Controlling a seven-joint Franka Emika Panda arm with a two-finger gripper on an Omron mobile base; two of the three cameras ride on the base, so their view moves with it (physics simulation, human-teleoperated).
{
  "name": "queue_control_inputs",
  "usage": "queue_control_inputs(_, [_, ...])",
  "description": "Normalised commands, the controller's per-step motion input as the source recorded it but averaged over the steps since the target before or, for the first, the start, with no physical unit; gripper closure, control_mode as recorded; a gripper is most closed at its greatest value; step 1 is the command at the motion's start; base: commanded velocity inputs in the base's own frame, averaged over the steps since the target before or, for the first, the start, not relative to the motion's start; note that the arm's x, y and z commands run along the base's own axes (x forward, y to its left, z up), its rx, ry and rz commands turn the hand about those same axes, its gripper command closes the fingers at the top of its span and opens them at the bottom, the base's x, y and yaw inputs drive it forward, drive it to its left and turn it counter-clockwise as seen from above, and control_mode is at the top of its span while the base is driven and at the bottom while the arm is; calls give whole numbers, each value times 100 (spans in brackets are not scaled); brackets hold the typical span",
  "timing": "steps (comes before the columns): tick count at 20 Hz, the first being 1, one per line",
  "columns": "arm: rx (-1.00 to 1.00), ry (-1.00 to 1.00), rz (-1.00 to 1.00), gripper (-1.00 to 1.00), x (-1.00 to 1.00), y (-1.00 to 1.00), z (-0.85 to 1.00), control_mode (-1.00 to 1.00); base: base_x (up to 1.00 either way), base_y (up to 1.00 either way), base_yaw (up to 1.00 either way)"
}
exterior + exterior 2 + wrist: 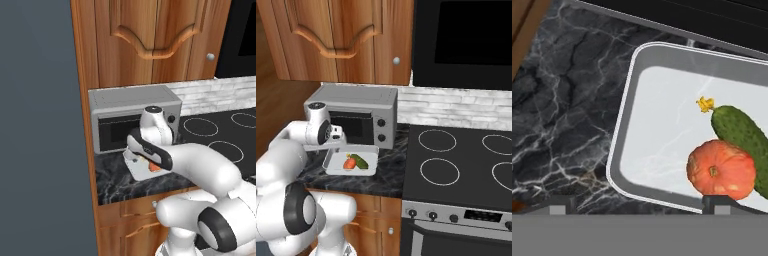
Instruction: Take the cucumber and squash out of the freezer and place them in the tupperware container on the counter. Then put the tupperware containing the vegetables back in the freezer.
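The whitish-grey tupperware container (662, 125) lies on the black marble counter (562, 100) in front of the microwave. Inside it the orange squash (721, 170) rests against the dark green cucumber (743, 134), both toward one end; they show as squash (349, 163) and cucumber (360, 161) in the right base view. My gripper (639, 205) hovers open above the container's rim, one fingertip (557, 205) over the counter, the other by the squash, holding nothing. In the left base view my arm covers most of the container (140, 172). The freezer's slate-grey side (40, 125) stands to the left.
A grey microwave (356, 112) stands right behind the container. The black stovetop (461, 165) with ring marks lies to the right, oven knobs below it. Wooden wall cabinets (150, 40) hang overhead. The counter's front edge (145, 192) runs close to the container.
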Motion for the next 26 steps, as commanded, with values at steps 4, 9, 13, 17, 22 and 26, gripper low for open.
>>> queue_control_inputs(4, [-8,0,-6,-100,0,24,-48,-100,0,0,0])
queue_control_inputs(9, [-1,0,-8,-100,8,15,-21,-100,0,0,0])
queue_control_inputs(13, [0,1,-4,-100,25,0,-3,-100,0,0,0])
queue_control_inputs(17, [0,0,-4,-100,13,7,-19,-100,0,0,0])
queue_control_inputs(22, [0,0,-1,-100,0,10,-30,-100,0,0,0])
queue_control_inputs(26, [0,0,0,-100,5,1,-28,-100,0,0,0])
